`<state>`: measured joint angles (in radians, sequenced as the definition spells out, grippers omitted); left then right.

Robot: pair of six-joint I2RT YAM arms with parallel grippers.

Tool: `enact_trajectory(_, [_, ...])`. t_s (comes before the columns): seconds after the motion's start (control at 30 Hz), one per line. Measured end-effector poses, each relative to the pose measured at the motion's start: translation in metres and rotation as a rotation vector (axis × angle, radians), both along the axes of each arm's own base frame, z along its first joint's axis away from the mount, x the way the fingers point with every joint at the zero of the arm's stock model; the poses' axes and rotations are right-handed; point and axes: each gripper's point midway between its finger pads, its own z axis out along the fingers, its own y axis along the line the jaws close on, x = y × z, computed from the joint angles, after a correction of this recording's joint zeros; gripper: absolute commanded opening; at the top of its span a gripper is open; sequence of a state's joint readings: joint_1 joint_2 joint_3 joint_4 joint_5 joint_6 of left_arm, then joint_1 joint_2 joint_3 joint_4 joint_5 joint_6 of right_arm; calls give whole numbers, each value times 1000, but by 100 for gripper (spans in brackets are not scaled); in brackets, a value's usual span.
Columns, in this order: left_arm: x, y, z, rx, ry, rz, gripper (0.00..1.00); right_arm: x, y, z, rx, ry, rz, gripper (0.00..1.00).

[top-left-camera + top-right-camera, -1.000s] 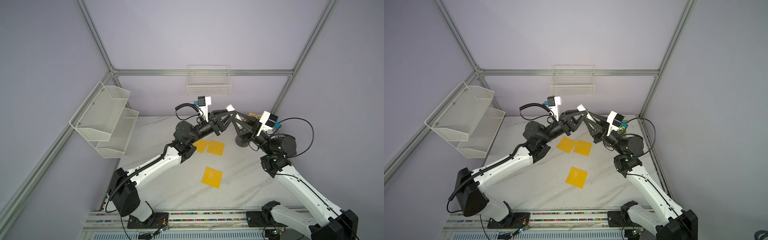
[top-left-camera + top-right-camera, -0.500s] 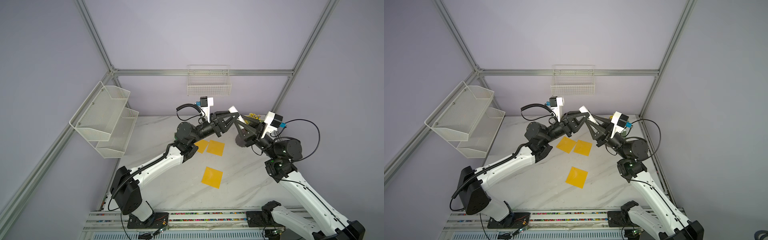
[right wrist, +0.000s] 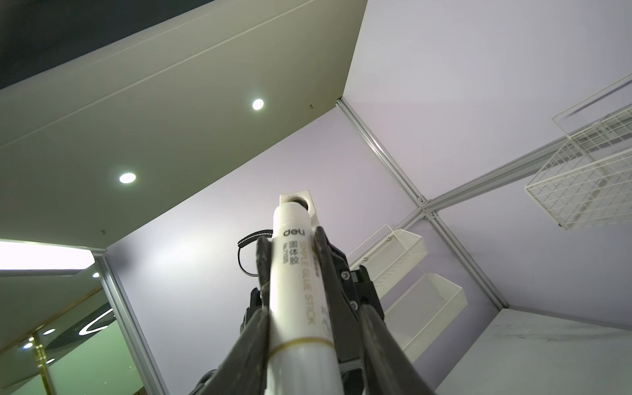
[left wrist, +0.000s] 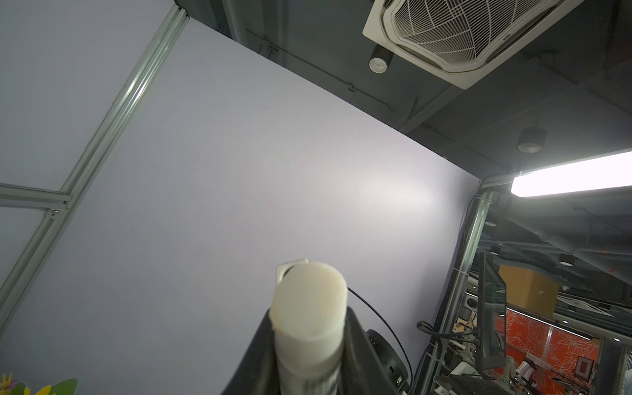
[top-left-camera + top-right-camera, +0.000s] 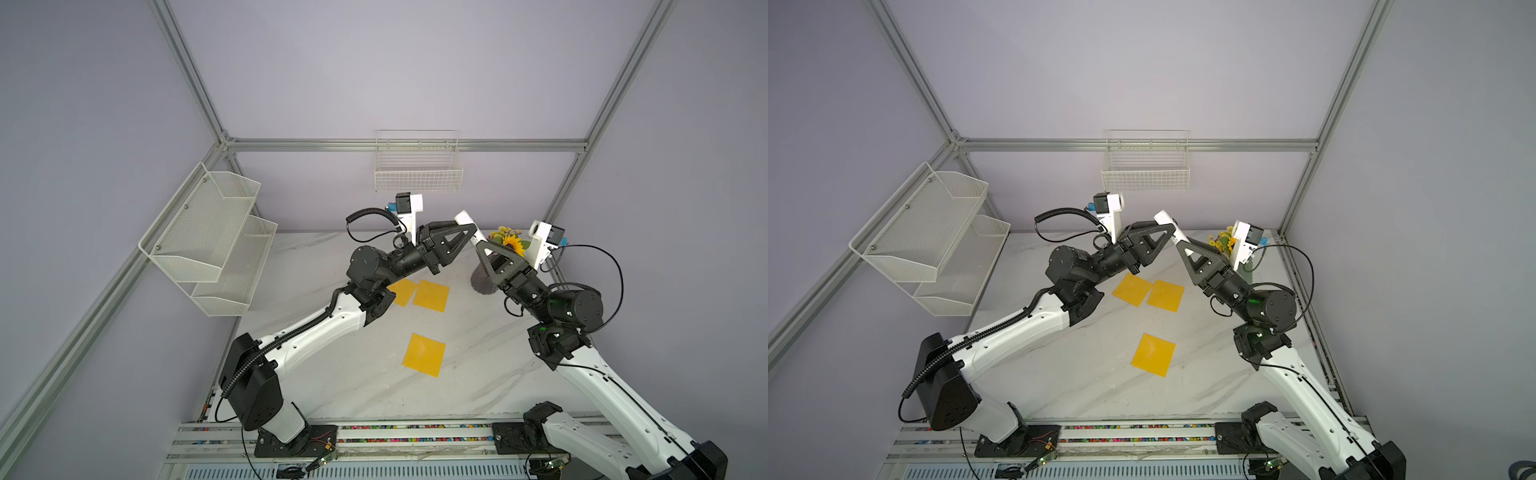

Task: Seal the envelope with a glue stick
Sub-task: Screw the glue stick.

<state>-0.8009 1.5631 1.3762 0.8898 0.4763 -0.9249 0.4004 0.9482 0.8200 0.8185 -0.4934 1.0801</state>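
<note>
White, gold-lettered "deli" glue stick [image 3: 297, 294], tilted aloft, mid-body in the left tool [image 3: 291, 254].

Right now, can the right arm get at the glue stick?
Probably yes: the left gripper holds the glue stick up in the air, and the right gripper flanks it with nothing in between.

You have a white wire basket [image 5: 417, 174] on the back wall, up beyond the left gripper [image 5: 469, 232]. A two-tier mesh shelf [image 5: 216, 241] hangs on the side wall, well off to that gripper's left. A pot of sunflowers [image 5: 514, 246] stands just beside the right gripper [image 5: 482, 247], on the marble table [image 5: 374, 395].
</note>
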Motion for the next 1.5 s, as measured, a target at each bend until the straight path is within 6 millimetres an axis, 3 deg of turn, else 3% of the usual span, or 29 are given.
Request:
enact_trajectory(0.13, [-1, 2, 2, -4, -3, 2, 0, -4, -2, 3, 38, 12, 35, 33])
enact_trajectory(0.53, [-2, 7, 8, -19, -5, 15, 0, -7, -3, 1, 68, 37, 68, 35])
enact_trajectory(0.93, [0, 8, 9, -27, 7, 18, 0, -9, -4, 3, 56, -20, 36, 3])
enact_trajectory(1.13, [0, 10, 12, -46, 18, 14, 0, -9, -8, 12, -145, -268, -238, 4])
enact_trajectory(1.37, [1, 13, 16, -74, 35, 16, 0, -9, -2, 15, -409, -767, -598, 18])
enact_trajectory(1.5, [1, 12, 14, -66, 40, 9, 0, -12, -1, 10, -481, -955, -729, 25])
